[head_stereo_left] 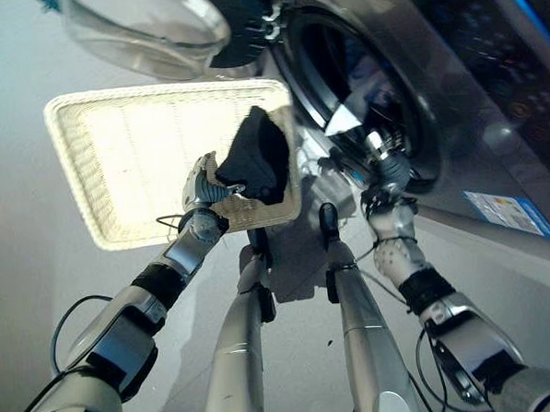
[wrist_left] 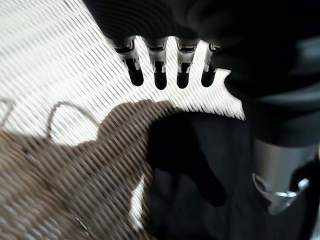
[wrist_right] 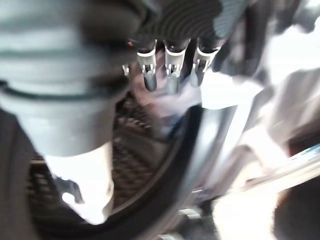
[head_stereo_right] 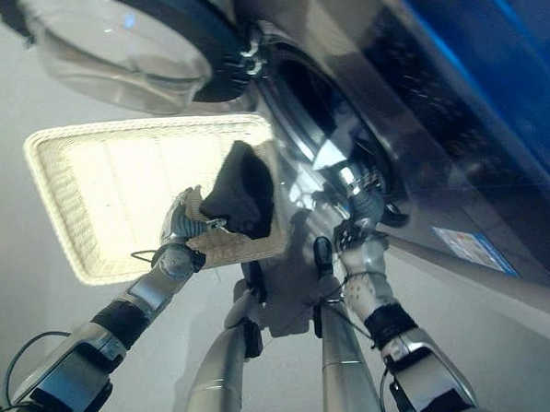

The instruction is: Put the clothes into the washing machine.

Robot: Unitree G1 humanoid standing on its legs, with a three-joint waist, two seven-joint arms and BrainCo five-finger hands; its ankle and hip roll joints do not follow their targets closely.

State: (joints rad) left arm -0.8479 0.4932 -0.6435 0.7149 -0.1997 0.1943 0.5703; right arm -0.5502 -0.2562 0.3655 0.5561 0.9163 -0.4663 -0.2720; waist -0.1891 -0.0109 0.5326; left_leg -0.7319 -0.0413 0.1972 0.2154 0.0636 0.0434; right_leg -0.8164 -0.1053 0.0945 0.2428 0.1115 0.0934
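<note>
A black garment (head_stereo_left: 259,156) lies bunched at the basket's edge nearest the washing machine, inside the white wicker basket (head_stereo_left: 97,151). My left hand (head_stereo_left: 205,182) sits in the basket right beside it, fingers (wrist_left: 159,75) straight over the weave and the thumb (wrist_left: 275,175) against the cloth (wrist_left: 200,165). The washing machine's round opening (head_stereo_left: 342,82) is dark, and its glass door (head_stereo_left: 146,28) is swung open above the basket. My right hand (head_stereo_left: 388,168) is at the opening's lower rim, fingers (wrist_right: 170,70) straight and holding nothing, with the drum (wrist_right: 135,165) behind them.
The basket stands on a pale floor (head_stereo_left: 18,229) just left of the machine's grey front (head_stereo_left: 494,158). The open door (head_stereo_right: 110,48) overhangs the basket's far edge.
</note>
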